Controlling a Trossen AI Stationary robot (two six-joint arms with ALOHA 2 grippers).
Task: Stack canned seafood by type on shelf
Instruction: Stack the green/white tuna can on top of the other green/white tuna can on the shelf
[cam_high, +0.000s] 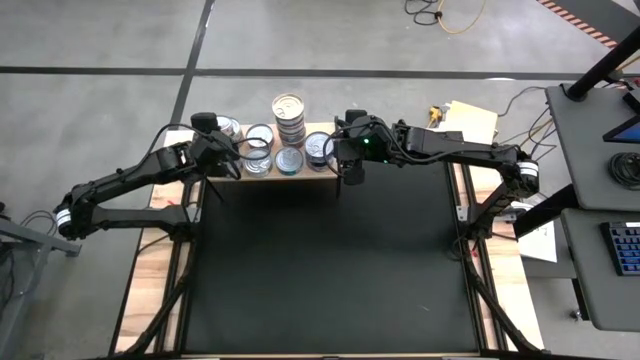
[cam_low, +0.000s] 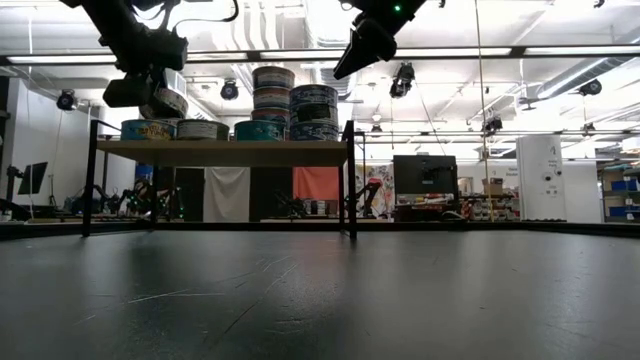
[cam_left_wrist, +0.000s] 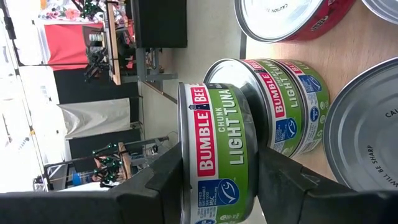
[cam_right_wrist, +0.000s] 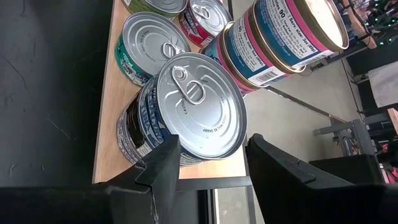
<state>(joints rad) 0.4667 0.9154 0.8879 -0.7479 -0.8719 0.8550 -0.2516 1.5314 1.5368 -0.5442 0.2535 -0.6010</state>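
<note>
Now the green-labelled tuna can (cam_left_wrist: 221, 155) is clamped between the left gripper's (cam_high: 213, 140) fingers, hanging in the air over the shelf's (cam_high: 300, 177) left end, right by a matching green can (cam_left_wrist: 283, 106) on the wood. Over on the right end, the right gripper (cam_high: 348, 150) hovers with jaws apart and empty above a three-high blue stack (cam_right_wrist: 180, 118). Looks like a placing step to me: next it'll want lowering squarely onto that green twin before letting go.
</note>
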